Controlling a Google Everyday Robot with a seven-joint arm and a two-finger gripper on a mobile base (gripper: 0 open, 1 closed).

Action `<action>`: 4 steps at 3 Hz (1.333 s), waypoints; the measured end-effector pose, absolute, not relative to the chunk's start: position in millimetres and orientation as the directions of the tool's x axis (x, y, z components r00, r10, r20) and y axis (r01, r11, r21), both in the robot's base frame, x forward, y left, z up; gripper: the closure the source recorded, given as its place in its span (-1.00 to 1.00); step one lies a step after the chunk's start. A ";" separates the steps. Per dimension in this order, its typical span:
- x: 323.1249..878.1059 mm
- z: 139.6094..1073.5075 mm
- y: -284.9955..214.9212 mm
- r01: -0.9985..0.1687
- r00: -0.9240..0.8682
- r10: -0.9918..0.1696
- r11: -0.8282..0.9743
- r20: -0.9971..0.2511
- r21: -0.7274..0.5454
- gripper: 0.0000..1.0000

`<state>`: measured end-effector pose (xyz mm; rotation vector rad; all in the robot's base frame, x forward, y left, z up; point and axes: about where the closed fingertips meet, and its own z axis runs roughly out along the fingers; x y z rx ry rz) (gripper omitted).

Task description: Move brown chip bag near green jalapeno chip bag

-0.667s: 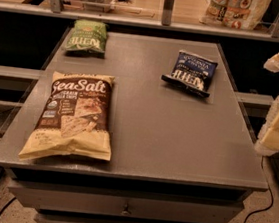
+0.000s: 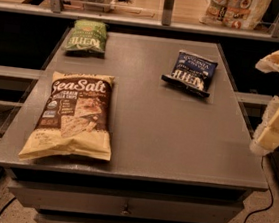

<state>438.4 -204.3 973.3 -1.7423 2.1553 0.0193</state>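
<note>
The brown chip bag (image 2: pixel 73 116) lies flat at the front left of the grey table (image 2: pixel 167 137), with "Sea Salt" lettering facing up. The green jalapeno chip bag (image 2: pixel 87 36) lies at the table's back left corner, well behind the brown bag. My gripper (image 2: pixel 278 124) hangs at the right edge of the view, just off the table's right side, far from both bags and holding nothing that I can see.
A small dark blue chip bag (image 2: pixel 191 73) lies at the back right of the table. A railing and a shelf with packages (image 2: pixel 236 9) run behind the table. Drawers (image 2: pixel 125 210) sit below the front edge. Cables lie on the floor at left.
</note>
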 end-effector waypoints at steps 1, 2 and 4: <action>441.0 958.7 -177.1 -0.973 -0.061 -0.893 0.152 -0.445 -0.171 -1.00; 437.0 950.2 -131.8 -0.989 0.028 -0.798 0.064 -0.602 -0.130 -1.00; 434.4 957.2 -117.6 -0.991 0.036 -0.761 0.056 -0.648 -0.121 -1.00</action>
